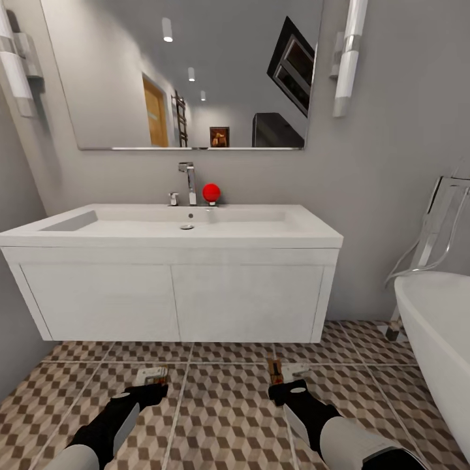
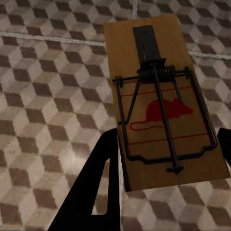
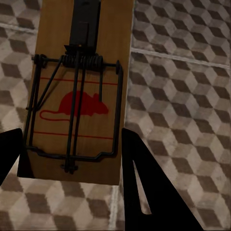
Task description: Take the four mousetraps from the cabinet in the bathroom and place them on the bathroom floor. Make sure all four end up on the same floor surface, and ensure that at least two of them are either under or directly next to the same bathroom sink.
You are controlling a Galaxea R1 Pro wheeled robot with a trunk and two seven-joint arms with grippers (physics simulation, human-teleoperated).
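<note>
Two mousetraps show, each a tan wooden board with dark wire and a red mouse print. My left gripper (image 1: 152,382) is shut on one mousetrap (image 1: 151,374), which in the left wrist view (image 2: 163,96) sits between the black fingers (image 2: 96,192) of that gripper (image 2: 166,139). My right gripper (image 1: 282,384) is shut on the other mousetrap (image 1: 275,369), seen close up (image 3: 82,91) in that gripper (image 3: 72,137). Both hang low over the cube-patterned bathroom floor (image 1: 222,405), just in front of the white sink (image 1: 261,225). The cabinet is in view.
The sink rests on a white wall-hung vanity (image 1: 176,300) with a gap beneath it. A chrome faucet (image 1: 189,183) and a red round object (image 1: 211,192) stand at the basin's back. A white bathtub (image 1: 437,326) fills the right side; a grey wall closes the left.
</note>
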